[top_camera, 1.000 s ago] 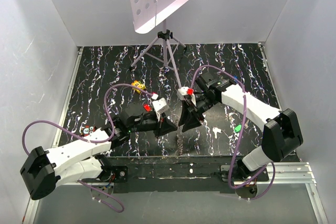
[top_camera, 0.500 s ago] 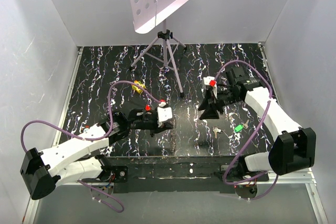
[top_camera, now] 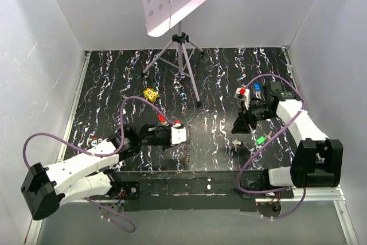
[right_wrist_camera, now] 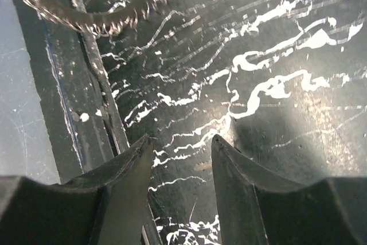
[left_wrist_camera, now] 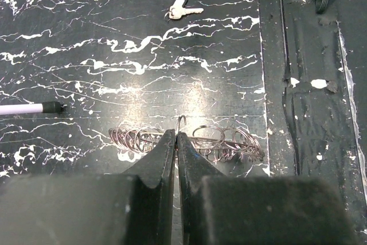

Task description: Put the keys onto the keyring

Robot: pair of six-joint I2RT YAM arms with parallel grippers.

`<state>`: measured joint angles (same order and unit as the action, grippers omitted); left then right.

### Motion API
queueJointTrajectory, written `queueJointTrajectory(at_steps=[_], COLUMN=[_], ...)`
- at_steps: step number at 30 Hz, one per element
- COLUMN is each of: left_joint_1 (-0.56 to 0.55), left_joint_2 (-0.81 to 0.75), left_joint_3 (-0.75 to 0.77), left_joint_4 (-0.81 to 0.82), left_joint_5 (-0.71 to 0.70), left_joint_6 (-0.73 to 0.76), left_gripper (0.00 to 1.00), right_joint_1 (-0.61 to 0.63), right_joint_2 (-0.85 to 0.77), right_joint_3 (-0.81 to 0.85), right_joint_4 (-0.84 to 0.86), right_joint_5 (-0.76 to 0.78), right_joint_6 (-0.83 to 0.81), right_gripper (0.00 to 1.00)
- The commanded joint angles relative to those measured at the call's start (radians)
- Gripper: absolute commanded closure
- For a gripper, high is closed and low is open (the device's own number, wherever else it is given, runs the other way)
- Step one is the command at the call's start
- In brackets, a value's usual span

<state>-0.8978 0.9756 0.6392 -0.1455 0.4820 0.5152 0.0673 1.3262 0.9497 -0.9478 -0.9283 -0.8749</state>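
Table: black with white marbling (top_camera: 114,84); everything for the job but the blue key is on or over its near half.
Stand: a tripod (top_camera: 181,55) at the back, well apart from the work.
Left gripper: (left_wrist_camera: 176,136) jaws pressed together, pinching a thin wire loop of the keyring well over the table's near edge.
Right gripper: (right_wrist_camera: 180,142) jaws about half apart with nothing between them, hanging over bare table on the right.
Keyring: (left_wrist_camera: 229,142) a bristly metal ring, at the near edge in the left gripper's pinch.
Keys: green key (top_camera: 261,140), blue key (top_camera: 257,88) and a small silver key (left_wrist_camera: 183,10) lie loose, apart from the ring.
Progress: I see no key on the ring, so the threading looks all still to do.
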Motion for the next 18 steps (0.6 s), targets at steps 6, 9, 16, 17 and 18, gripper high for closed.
queueJointTrajectory(at_steps=[6, 9, 16, 17, 18], left_joint_1=[0.0, 0.0, 0.0, 0.0, -0.001], left_joint_2=[-0.048, -0.06, -0.08, -0.083, -0.084], left_joint_3=[0.022, 0.019, 0.019, 0.02, 0.019], left_joint_4=[0.02, 0.018, 0.012, 0.009, 0.011], left_joint_5=[-0.023, -0.028, -0.028, -0.028, -0.028], left_joint_6=[0.022, 0.025, 0.025, 0.023, 0.022], left_gripper=[1.0, 1.0, 1.0, 1.0, 1.0], right_joint_1=[-0.004, -0.003, 0.008, 0.015, 0.025], right_joint_2=[0.174, 0.188, 0.182, 0.185, 0.182], right_joint_3=[0.043, 0.026, -0.034, -0.04, -0.048], right_joint_4=[-0.046, -0.016, 0.076, 0.089, 0.105], right_joint_5=[0.186, 0.189, 0.238, 0.25, 0.262], right_joint_6=[0.054, 0.086, 0.142, 0.145, 0.148], right_gripper=[0.55, 0.56, 0.57, 0.57, 0.57])
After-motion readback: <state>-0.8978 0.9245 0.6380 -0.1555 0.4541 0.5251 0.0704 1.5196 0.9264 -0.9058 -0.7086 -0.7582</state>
